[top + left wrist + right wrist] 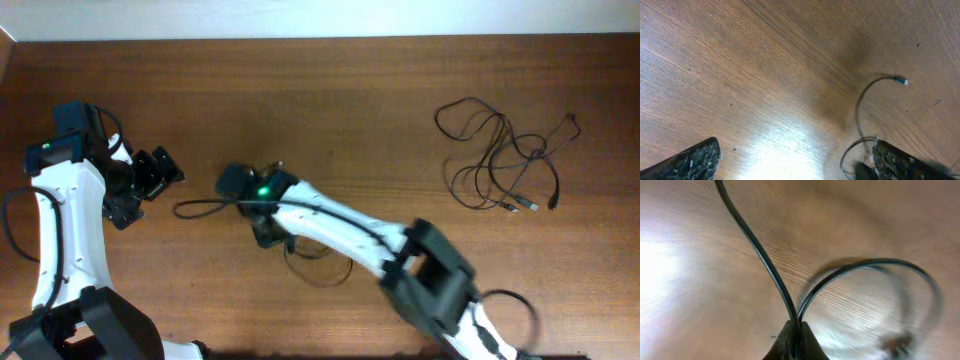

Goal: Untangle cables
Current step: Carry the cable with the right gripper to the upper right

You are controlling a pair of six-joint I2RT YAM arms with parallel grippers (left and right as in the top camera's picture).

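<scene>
Here's the brown wood-grain table (330, 90), bare across its far edge. The white-and-black right arm (340, 225) stretches in from five o'clock to dead centre. The white left arm (60, 230) stands off at nine o'clock.

Out at two o'clock lies a loose bundle of thin black cables (500, 160), well apart from both arms and untouched. The action is at the centre. A single thin black cable (200, 207) lies there, and a slack loop of it (320, 272) curls under the right arm at six o'clock.

The right gripper (794, 332) is clenched tight on that cable. Its wrist view shows one strand climbing to eleven o'clock and another arcing round to two o'clock, both pinched at the fingertips. The left gripper (795, 150) is spread wide and grasps nothing. The cable's small silver-tipped plug (901, 80) lies free on the wood just beyond it.

I judge the step to be drawing this cable out straight. It looks best done with a slow pull, watching that the loop opens rather than cinches. If both strands really are pinched together, a tug could tighten a knot. The idle left gripper might pin the plug end.
</scene>
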